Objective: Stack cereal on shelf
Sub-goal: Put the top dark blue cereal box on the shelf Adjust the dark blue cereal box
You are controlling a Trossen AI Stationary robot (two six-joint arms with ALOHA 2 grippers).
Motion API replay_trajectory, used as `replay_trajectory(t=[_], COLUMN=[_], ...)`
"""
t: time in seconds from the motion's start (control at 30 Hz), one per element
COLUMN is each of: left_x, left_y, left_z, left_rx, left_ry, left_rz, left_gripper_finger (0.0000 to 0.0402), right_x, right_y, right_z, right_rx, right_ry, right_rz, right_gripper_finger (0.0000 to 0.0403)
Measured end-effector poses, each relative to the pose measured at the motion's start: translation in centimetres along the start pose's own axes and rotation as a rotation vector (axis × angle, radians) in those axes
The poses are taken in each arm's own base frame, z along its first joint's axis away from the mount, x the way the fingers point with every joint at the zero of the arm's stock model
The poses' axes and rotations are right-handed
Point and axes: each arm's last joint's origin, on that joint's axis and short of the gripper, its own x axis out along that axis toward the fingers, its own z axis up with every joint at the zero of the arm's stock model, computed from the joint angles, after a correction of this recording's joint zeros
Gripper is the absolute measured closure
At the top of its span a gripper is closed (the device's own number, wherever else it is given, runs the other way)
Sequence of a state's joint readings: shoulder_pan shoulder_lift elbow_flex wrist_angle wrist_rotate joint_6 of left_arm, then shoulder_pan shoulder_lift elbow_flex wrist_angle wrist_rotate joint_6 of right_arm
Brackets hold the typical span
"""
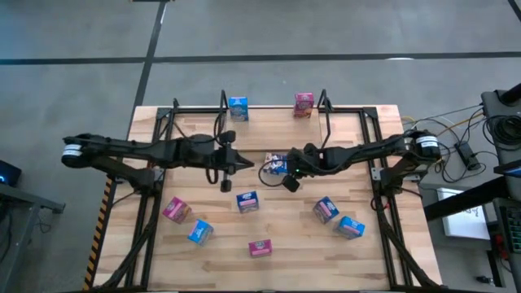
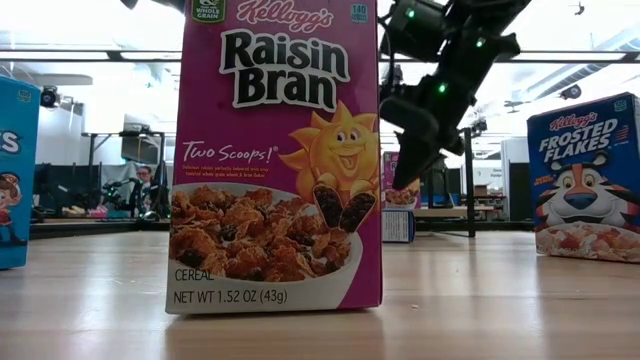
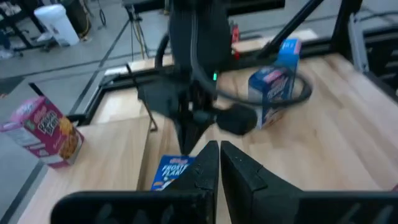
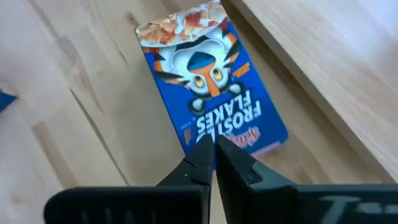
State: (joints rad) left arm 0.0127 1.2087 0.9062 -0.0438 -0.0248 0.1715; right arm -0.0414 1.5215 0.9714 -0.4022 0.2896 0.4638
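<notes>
Fingers of both grippers are seen pressed together with nothing held: the right gripper (image 4: 210, 152) hangs low over a blue Frosted Flakes box (image 4: 211, 87) lying face-up on the tabletop (image 1: 293, 236), and the left gripper (image 1: 225, 184) hangs above mid-table with the same blue box (image 3: 170, 174) just ahead of its tips. For a clean pick, the right fingers would need to be opened wider than the box's narrow width, squared to its long edges and lowered before closing; a skewed approach is judged likely to spin the box. Two boxes, one blue (image 1: 238, 107) and one pink (image 1: 303, 104), stand at the far edge between thin black posts, taken to be the shelf (image 1: 323, 102). The remaining boxes are scattered over the near half, a Raisin Bran box (image 2: 275, 160) standing upright. The surface is pale wood planking, framed in black tubing; grey floor, cabling and equipment are noted around it.
</notes>
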Motion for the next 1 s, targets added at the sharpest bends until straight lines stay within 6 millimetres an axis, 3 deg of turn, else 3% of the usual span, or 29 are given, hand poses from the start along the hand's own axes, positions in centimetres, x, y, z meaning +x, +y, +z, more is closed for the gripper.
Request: replay_trajectory(t=[0.27, 0.4, 0.67, 1.0], left_x=[0.7, 1.3, 3.7, 9.4], left_y=[-0.5, -0.6, -1.0, -1.9], left_z=[-0.3, -0.8, -2.2, -5.5], left_rx=[-0.019, -0.028, -0.103, -0.142], left_ry=[0.017, 0.041, 0.102, 0.17], left_rz=[-0.019, -0.022, -0.028, -0.034], left_gripper_finger=[0.0401, 0.0401, 0.0401, 0.0401], right_x=[2.2, 2.0, -0.3, -5.3], right_y=[0.5, 0.9, 2.0, 1.1], right_z=[-0.7, -1.0, -2.4, -2.4], right_rx=[-0.021, -0.039, -0.094, -0.06], right_ry=[0.044, 0.064, 0.192, 0.184], right_rz=[-0.022, 0.0, 0.121, 0.141], right_gripper_finger=[0.0394, 0.0394, 0.0394, 0.0394])
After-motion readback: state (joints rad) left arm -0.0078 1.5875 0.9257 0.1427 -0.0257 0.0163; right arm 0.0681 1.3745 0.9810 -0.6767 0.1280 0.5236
